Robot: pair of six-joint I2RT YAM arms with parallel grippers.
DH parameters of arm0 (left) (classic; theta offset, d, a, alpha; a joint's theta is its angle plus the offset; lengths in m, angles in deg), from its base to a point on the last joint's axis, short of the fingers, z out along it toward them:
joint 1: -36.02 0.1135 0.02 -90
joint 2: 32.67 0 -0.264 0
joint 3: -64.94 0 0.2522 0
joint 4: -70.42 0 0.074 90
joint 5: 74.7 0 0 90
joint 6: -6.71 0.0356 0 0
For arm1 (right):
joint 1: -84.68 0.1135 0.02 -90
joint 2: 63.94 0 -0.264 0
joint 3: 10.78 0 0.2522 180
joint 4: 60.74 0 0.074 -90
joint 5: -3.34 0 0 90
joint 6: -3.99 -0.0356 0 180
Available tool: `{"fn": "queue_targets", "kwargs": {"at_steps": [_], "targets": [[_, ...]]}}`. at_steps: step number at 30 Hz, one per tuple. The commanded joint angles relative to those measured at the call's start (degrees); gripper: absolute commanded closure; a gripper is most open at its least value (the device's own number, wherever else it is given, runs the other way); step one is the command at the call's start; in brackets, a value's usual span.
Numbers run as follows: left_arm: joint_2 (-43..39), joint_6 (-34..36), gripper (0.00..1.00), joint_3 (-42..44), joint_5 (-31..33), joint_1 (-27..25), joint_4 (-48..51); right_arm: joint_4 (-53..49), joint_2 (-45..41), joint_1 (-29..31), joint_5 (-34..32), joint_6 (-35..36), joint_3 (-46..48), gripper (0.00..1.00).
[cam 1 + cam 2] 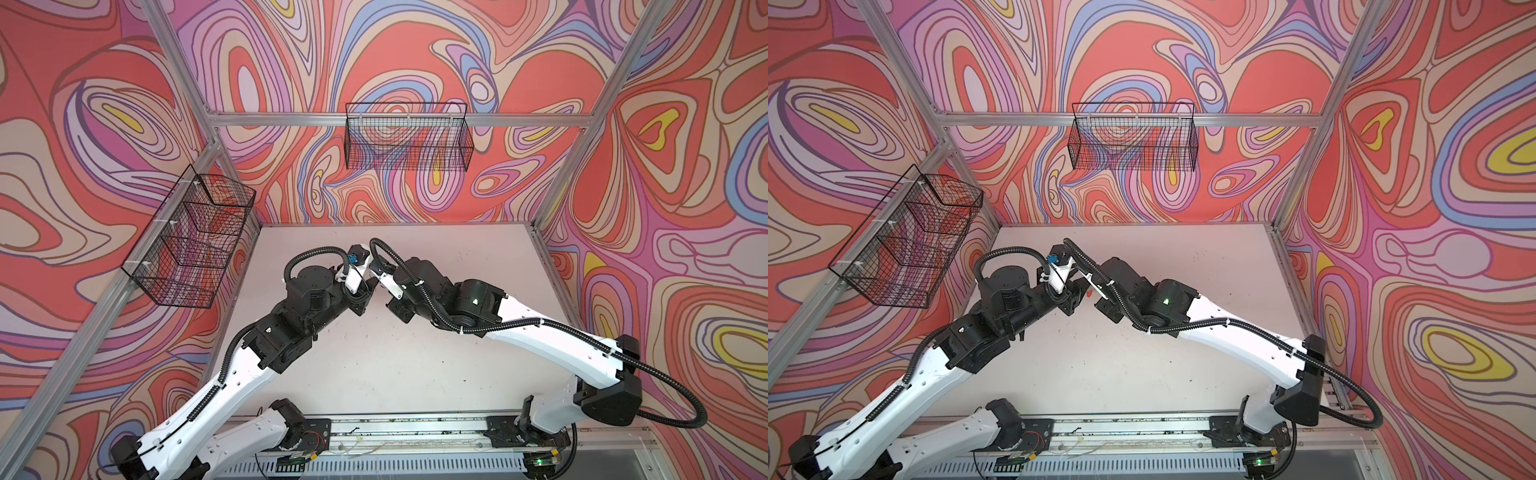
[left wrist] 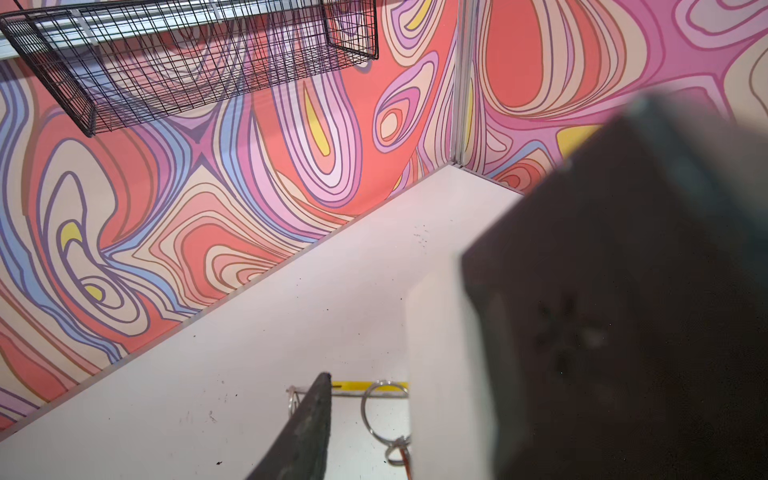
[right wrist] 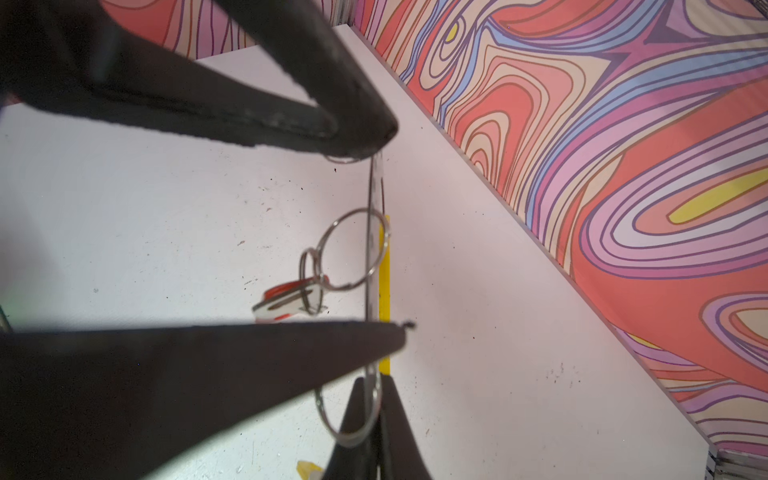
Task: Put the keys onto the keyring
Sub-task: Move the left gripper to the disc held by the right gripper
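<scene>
Keyring (image 3: 375, 187) is held up on edge, pinched at its rim by the right gripper (image 3: 374, 411), whose jaws are closed tight on the grey band. From that pinch the ring runs straight out ahead of the jaws, with its yellow arc (image 3: 385, 282) just beyond the fingertips.

The left gripper (image 3: 388, 235) comes at the ring from the side, jaws part-way open and clamping nothing that shows. One fingertip (image 3: 365, 137) sits at the far end of the rim, over a small wire loop; the other crosses the rim nearer the right's pinch; whether either touches cannot be told.

In the gap between those two fingers hangs a split ring (image 3: 353, 249) that loops round the rim; from it, by a smaller ring, dangles the red key (image 3: 291, 301). It hangs on the palm side of the left's fingers, so that key looks already threaded.

A yellow tag (image 3: 307, 469) peeps out beside the base of the right's fingers; its key is hidden, and whether it hangs from the ring or lies loose cannot be told.

The coming move likely turns on one relation: the left's fingers are spaced along the edge-on rim, so their closing line runs with the ring's plane, not across it. The yellow tag lies behind the right's pinch, away from the left's gap; the left is the only free arm — it would probably have to turn or come round to reach it.
</scene>
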Motion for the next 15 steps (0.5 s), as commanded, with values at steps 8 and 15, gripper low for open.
{"fn": "queue_targets", "kwargs": {"at_steps": [8, 15], "targets": [[-1.6, 2.2, 0.56, -2.2, 0.7, -0.3, 4.3, 0.7, -1.4, -0.1, -0.4, -1.1, 0.1, 1.0], [-1.7, 1.2, 0.55, -3.0, -1.1, -0.3, 4.9, 0.9, -1.2, -0.1, 0.2, -1.4, 0.4, 1.0]]}}
